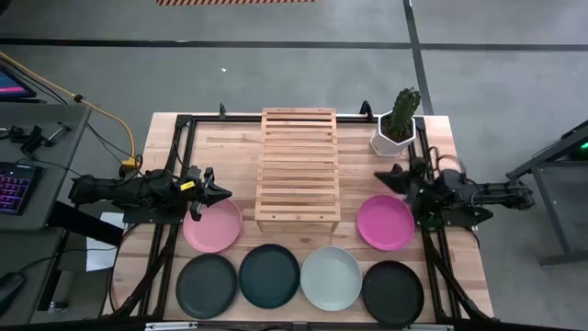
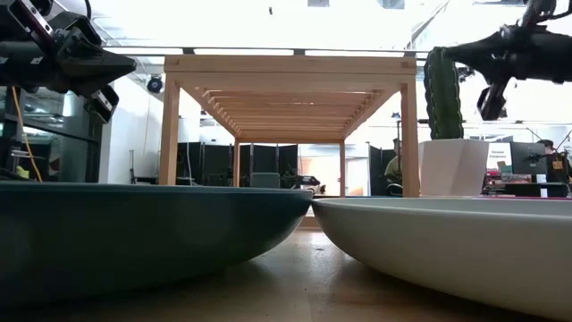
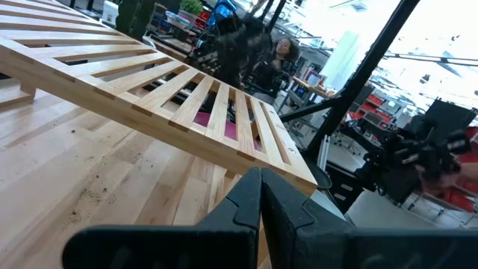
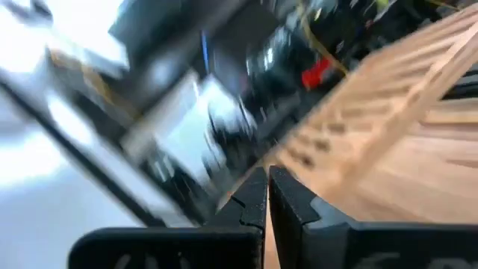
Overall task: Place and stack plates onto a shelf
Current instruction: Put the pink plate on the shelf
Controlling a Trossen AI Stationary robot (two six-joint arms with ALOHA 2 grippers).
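Note:
The wooden slat shelf (image 1: 299, 168) stands at the table's middle, toward the far side, with nothing on it. Two pink plates lie flat on the table: one (image 1: 213, 225) left of the shelf, one (image 1: 385, 222) right of it. Along the near edge lie a row of plates: dark (image 1: 207, 285), dark teal (image 1: 269, 275), pale mint-white (image 1: 331, 278), dark (image 1: 392, 291). My left gripper (image 1: 225, 194) hovers shut above the left pink plate's far rim. My right gripper (image 1: 380, 174) hovers shut beyond the right pink plate. The low view shows both raised, the left gripper (image 2: 130, 64) and the right.
A white pot with a cactus (image 1: 397, 126) stands at the table's far right corner, close behind my right gripper. A dark metal frame (image 1: 175, 147) runs along the table's sides. A keyboard and cables lie on a side desk at the left.

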